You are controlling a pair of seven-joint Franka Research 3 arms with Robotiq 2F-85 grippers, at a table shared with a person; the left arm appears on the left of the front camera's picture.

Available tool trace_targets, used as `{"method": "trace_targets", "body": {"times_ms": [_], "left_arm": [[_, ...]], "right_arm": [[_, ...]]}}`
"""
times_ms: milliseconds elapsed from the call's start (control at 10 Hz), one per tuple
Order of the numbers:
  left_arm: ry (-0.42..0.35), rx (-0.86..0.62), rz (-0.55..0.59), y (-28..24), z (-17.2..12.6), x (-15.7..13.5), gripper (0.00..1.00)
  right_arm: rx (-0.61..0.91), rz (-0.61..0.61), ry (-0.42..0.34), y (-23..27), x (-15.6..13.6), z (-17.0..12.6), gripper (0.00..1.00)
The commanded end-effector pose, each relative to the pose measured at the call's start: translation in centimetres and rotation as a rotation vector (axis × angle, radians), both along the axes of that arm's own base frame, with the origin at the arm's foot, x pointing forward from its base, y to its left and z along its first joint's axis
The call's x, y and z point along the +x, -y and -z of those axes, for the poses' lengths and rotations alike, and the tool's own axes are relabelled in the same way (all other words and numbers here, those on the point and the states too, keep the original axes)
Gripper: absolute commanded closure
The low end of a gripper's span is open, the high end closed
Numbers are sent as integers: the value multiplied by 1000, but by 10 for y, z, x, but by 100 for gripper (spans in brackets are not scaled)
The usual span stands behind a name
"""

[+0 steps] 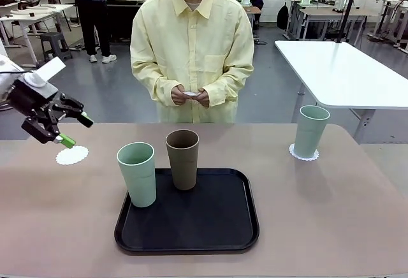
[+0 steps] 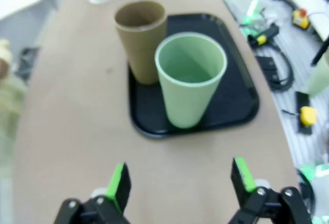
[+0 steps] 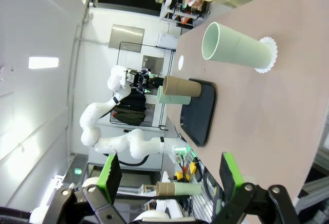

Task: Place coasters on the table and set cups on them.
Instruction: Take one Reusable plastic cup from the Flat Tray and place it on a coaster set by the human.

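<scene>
A lacy white coaster (image 1: 71,155) lies bare on the beige table (image 1: 51,227) at the left, and my left gripper (image 1: 76,131) hangs open well above it. In the left wrist view the left gripper (image 2: 180,178) is empty and faces a mint cup (image 2: 190,80) and a brown cup (image 2: 141,39). Both cups stand on the black tray (image 1: 187,227): the mint cup (image 1: 137,173) at its left edge, the brown cup (image 1: 183,159) at the back. A second mint cup (image 1: 310,131) stands on a coaster (image 1: 304,155) at the right. My right gripper (image 3: 169,175) is open, well back from that cup (image 3: 236,49).
A person in a pale yellow shirt stands at the far side and holds a small white disc (image 1: 191,92) in both hands. A white table (image 1: 344,74) stands behind on the right. In the left wrist view, cables and tools (image 2: 267,34) lie beyond the table's edge.
</scene>
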State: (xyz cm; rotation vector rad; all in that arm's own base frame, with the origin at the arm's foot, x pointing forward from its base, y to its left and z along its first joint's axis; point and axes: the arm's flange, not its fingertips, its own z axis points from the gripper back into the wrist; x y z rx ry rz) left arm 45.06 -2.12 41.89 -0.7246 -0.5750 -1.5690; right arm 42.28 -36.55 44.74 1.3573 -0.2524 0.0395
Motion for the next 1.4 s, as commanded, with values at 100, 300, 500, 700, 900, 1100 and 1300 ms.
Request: {"method": "trace_targets", "body": {"times_ms": [100, 300, 500, 700, 900, 1100, 1300], "left_arm": [[-54, -69, -6, 5, 10, 6, 0], [-70, -17, 1, 2, 20, 5, 0], [-70, -17, 1, 2, 20, 5, 0], [-70, -17, 1, 2, 20, 5, 0], [-72, -27, -14, 4, 20, 6, 0], [-79, -154, -46, 7, 49, -3, 0], [-69, -158, -20, 15, 78, -12, 0]], "right_arm": [[-5, 2, -8, -1, 0, 1, 0], [-5, 2, -8, -1, 0, 1, 0], [-5, 2, -8, -1, 0, 1, 0], [-5, 2, -8, -1, 0, 1, 0], [-5, 2, -8, -1, 0, 1, 0], [-5, 2, -8, -1, 0, 1, 0], [-5, 2, -8, -1, 0, 1, 0]]}}
